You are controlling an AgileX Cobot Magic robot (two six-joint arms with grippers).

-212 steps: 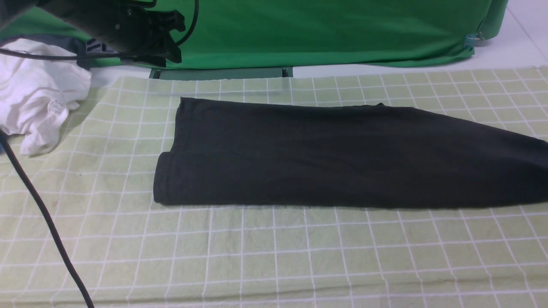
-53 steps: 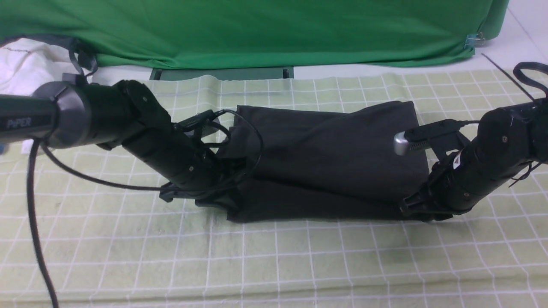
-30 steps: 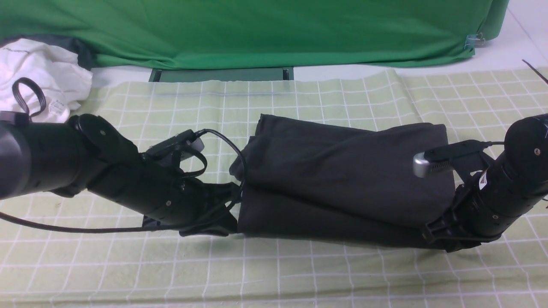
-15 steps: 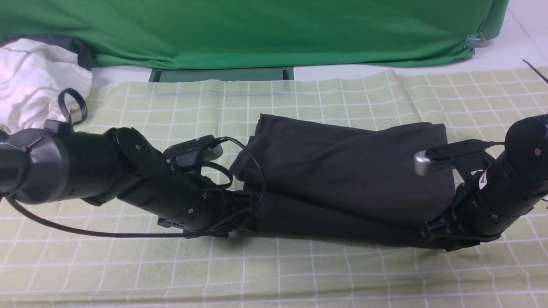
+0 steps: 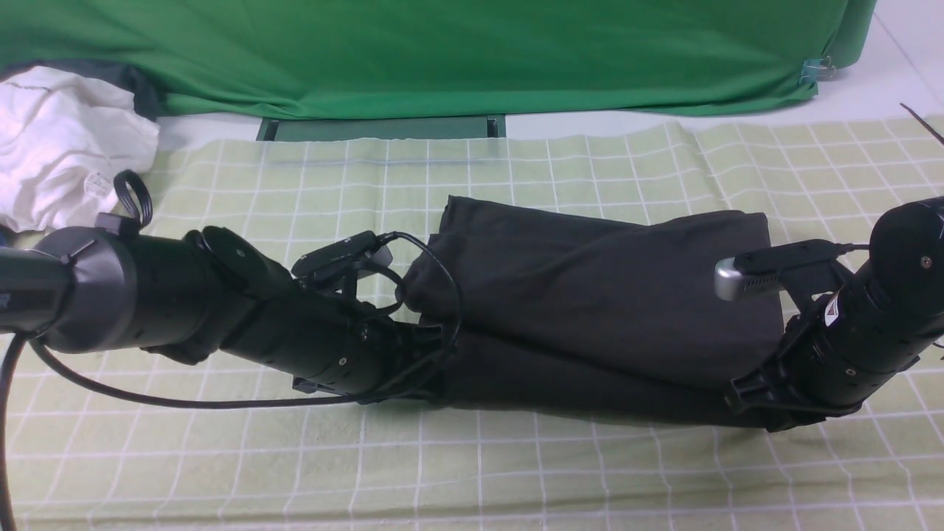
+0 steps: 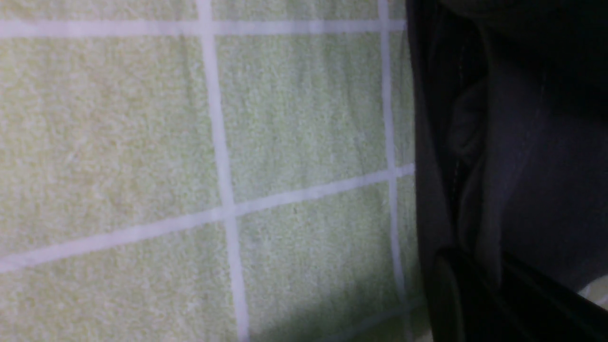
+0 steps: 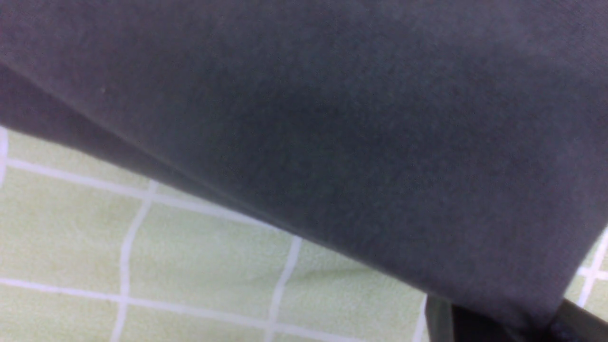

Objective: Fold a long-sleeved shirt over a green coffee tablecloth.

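- Charcoal-black cotton, the long-sleeved shirt [image 5: 597, 310], lies folded in layers on the green coffee tablecloth [image 5: 516, 457], near the middle, as you see in the front view.
- Only the front view gives you both arms, the white garment [image 5: 59, 147] at the far left and the bright green fabric [image 5: 442, 51] behind the cloth.
- In the left wrist view you see close-up what the front view hides: the dark folds of the shirt [image 6: 513, 156] beside the grid squares of the tablecloth [image 6: 118, 142].
- In the right wrist view the shirt [image 7: 332, 118] fills most of the picture, its edge lying over the tablecloth [image 7: 71, 237].
- Your left end effector [image 5: 431, 361] is pushed against the left end of the shirt; it is clenched.
- Your right end effector [image 5: 745, 402] sits at the near right corner of the shirt, touching it; it is clenched too.
- Both end effectors are low and tilted steeply down over the tablecloth, each pointing inward to the shirt.
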